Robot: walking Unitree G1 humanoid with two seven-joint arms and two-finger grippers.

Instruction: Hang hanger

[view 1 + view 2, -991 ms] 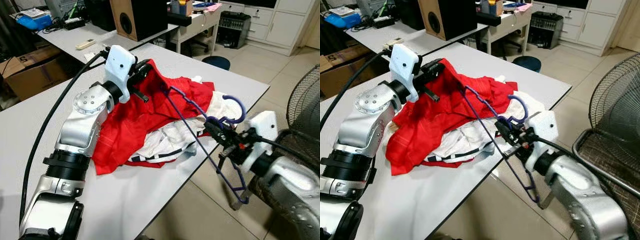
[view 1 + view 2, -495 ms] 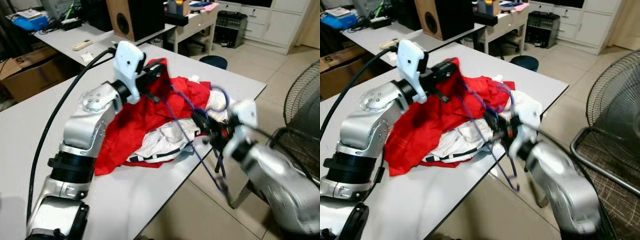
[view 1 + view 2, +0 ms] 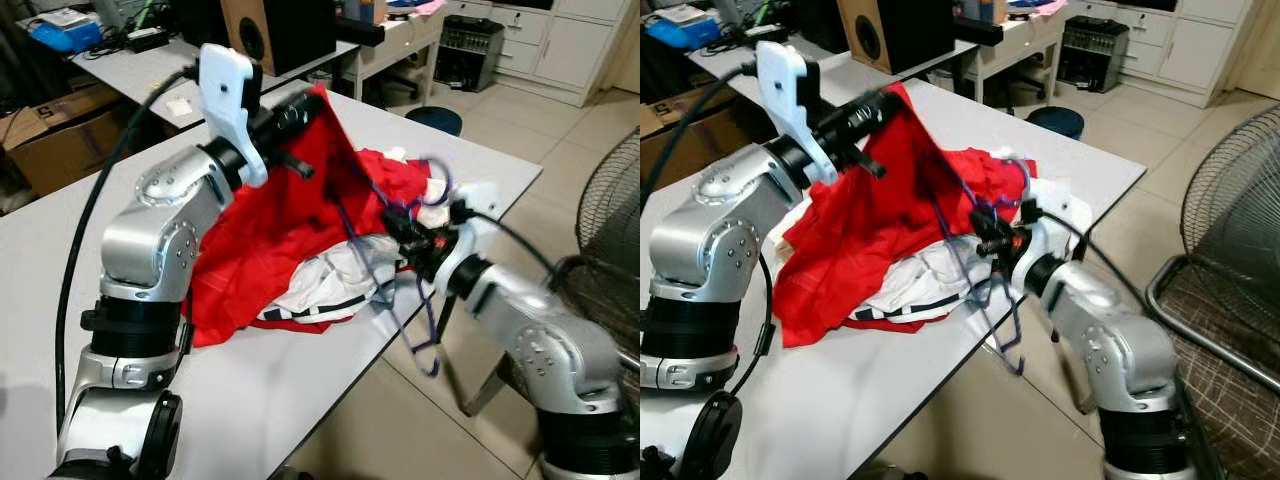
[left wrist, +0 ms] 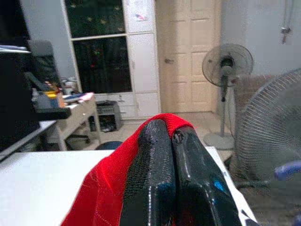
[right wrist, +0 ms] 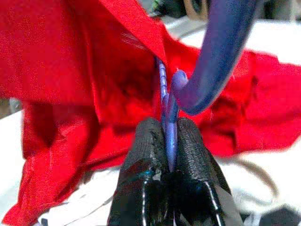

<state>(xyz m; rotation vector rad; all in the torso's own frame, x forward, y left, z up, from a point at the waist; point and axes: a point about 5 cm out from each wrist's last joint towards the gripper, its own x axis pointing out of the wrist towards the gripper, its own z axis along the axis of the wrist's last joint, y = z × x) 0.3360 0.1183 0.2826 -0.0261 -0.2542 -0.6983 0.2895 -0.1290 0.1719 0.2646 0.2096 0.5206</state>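
A red garment lies heaped on the white table, partly over a white garment. My left gripper is shut on the red garment's upper edge and holds it lifted above the table; the wrist view shows red cloth pinched between the fingers. A blue wire hanger is in my right gripper, which is shut on its neck just below the hook. The hanger's upper arm reaches into the red cloth and its lower corner hangs off the table's near edge.
A standing fan's wire cage is close on the right. A wooden speaker and a desk stand behind the table, and a cardboard box sits at the left. Tiled floor lies below the table's edge.
My left gripper has raised the red garment's edge higher. My right gripper has carried the hanger leftward, in over the clothes heap toward the red cloth.
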